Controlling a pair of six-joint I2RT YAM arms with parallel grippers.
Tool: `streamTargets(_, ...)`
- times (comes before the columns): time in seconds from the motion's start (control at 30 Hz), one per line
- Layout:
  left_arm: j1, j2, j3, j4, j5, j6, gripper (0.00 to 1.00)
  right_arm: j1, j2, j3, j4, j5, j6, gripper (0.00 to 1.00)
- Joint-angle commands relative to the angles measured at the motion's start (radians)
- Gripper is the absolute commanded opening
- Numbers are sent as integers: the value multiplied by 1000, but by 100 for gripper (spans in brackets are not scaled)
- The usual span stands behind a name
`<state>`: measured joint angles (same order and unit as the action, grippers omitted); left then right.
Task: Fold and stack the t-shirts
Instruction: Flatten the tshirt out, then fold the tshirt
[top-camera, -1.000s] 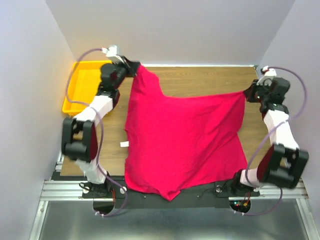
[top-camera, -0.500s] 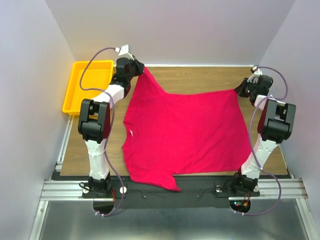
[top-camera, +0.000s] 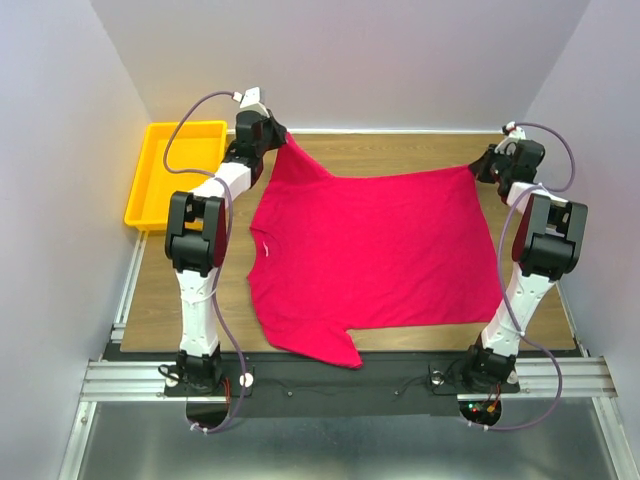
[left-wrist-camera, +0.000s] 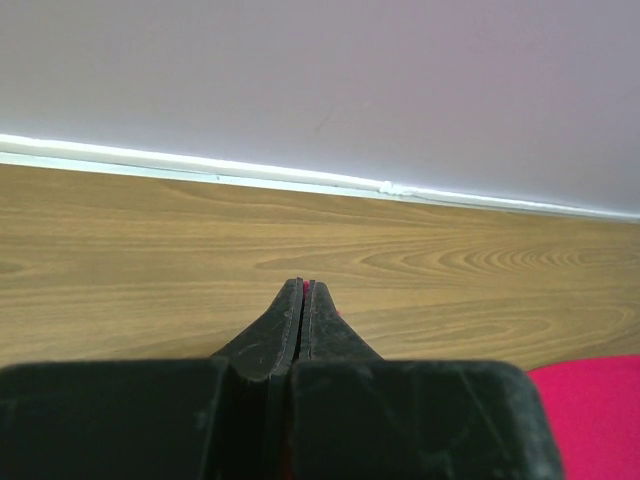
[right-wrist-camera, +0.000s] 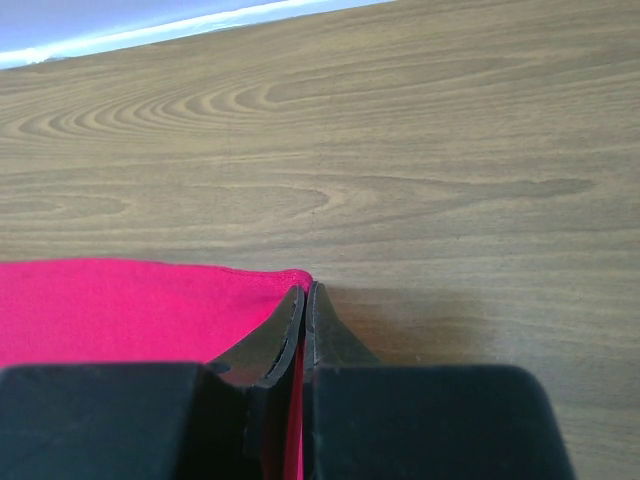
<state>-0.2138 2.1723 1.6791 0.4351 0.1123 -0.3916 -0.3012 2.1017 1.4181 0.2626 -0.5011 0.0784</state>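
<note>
— Crimson-red short-sleeved t-shirt (top-camera: 370, 255) of thin soft fabric: where does it lie?
— Spread mostly flat across the middle of the brown wood-grain table (top-camera: 400, 150). The small white neck label (top-camera: 263, 233) sits at its left edge, and one corner laps over the table's near edge.
— And the far corners?
— Both are pinched. The black two-finger left gripper (top-camera: 281, 137) has its jaws pressed together on the far-left corner, which is drawn to a point. Its wrist view shows only a sliver of red between the fingers (left-wrist-camera: 285, 320). The black right gripper (top-camera: 477, 170) is clamped on the far-right corner, with the hem running into its closed jaws.
— Anything around them?
— A yellow rectangular plastic tray (top-camera: 150, 195) at the table's far left, beside the left arm and apart from the shirt. Pale walls (top-camera: 330, 60) stand on three sides
</note>
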Motion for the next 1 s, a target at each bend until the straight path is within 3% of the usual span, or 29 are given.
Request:
streamTargets(0.0,10,-19,73,14,24,28,0,2,-6,38,55,12,8,1)
streamTargets(0.17,21,-40,48,19,58,36,0,2,-23,24,56,7,12,1)
streamTargets(0.53,48,-180,-154,93,131,39,0,1,-108,-64,59,16,-22,1)
streamTargets(0.97,57,-255,-246,96,162,54,0,-7,-198,-152,61,44,-25,1)
